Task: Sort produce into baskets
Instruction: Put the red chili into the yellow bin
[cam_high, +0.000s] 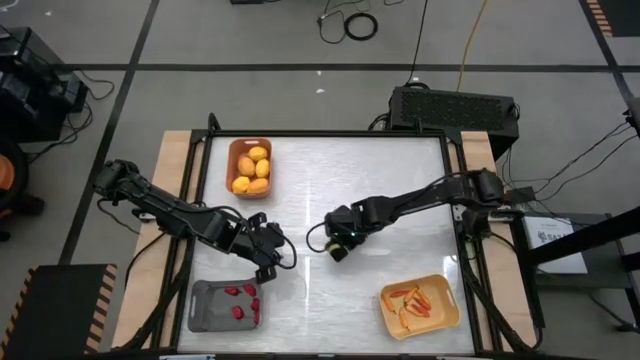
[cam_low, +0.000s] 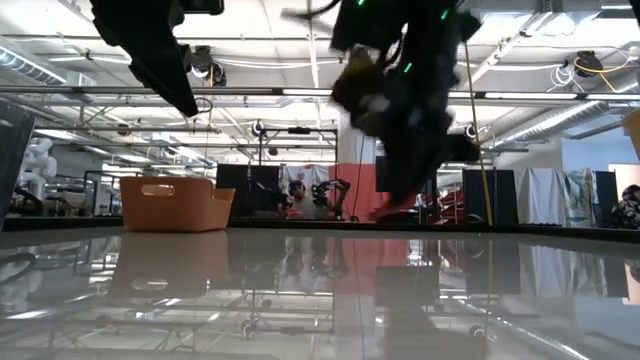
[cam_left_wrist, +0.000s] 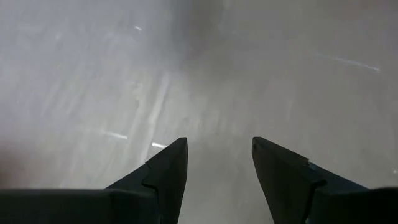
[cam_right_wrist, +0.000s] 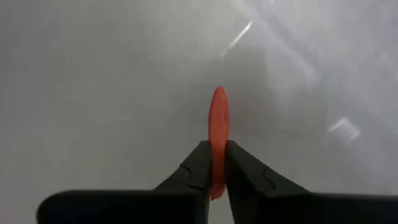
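Table surface is a pale glossy sheet bounded by a dark frame, with wooden strips along its left and right sides. Three baskets sit close to the edges, leaving the whole centre open.

Orange-brown basket stands near the far edge, left of centre, and holds several lemon-like fruits. Grey basket sits at the near left corner and holds small red strawberry-like fruits grouped toward its right side. Yellow basket sits toward the near right corner and holds carrot sticks.

Right gripper is positioned over the bare middle of the table, well apart from all three baskets. Its fingers are closed narrowly on one thin carrot stick, which projects forward past the fingertips. Only bare tabletop shows beyond the stick in the right wrist view.

Left gripper is just beyond the far right corner of the grey basket, above open surface. Its fingers stand apart with a clear gap and nothing between them.

Clear surface separates the two grippers. Low view shows both arms raised above the tabletop, with the orange-brown basket resting at the far side.
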